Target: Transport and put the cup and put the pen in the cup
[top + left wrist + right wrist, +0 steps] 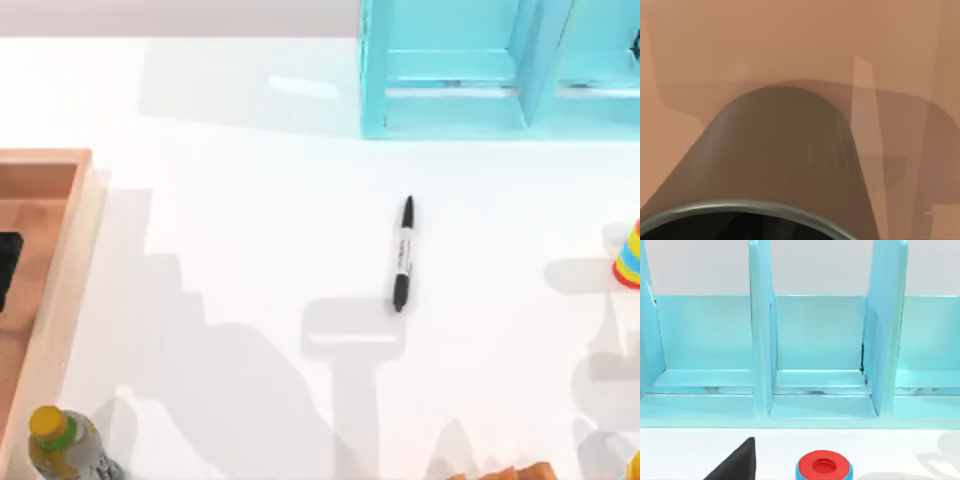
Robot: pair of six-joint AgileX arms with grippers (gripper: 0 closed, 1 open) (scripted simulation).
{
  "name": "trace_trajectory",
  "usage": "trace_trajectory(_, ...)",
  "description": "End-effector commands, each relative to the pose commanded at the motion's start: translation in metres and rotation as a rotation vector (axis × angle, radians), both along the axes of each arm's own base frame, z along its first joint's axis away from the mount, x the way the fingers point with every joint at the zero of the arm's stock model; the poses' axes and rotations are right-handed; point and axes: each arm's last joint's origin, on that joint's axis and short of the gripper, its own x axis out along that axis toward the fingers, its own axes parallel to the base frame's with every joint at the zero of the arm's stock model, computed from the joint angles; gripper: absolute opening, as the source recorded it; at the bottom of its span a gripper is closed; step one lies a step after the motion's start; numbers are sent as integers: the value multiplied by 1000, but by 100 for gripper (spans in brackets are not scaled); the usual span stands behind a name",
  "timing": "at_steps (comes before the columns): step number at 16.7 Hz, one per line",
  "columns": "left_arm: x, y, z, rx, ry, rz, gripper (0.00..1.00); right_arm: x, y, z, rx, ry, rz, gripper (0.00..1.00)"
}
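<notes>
Your left wrist camera sits right over the olive-grey cylindrical cup (pixel 785 160) on the wooden tray; end effector state: can't tell. Black marker pen (pixel 403 254) lies mid-desk, right of the tray, long axis front-to-back.

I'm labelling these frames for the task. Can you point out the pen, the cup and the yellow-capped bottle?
pen (pixel 402 255): top view, white label on its barrel.
cup (pixel 785 150): left wrist view, its olive-grey outer wall.
yellow-capped bottle (pixel 48 423): top view, its yellow cap.
</notes>
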Motion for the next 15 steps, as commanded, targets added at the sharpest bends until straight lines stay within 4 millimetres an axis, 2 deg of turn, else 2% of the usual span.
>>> trace_trajectory(11,0,0,0,0,0,0,2,0,0,0,0,0,0,100)
trace_trajectory(15,0,0,0,0,0,0,0,0,0,0,0,0,0,100)
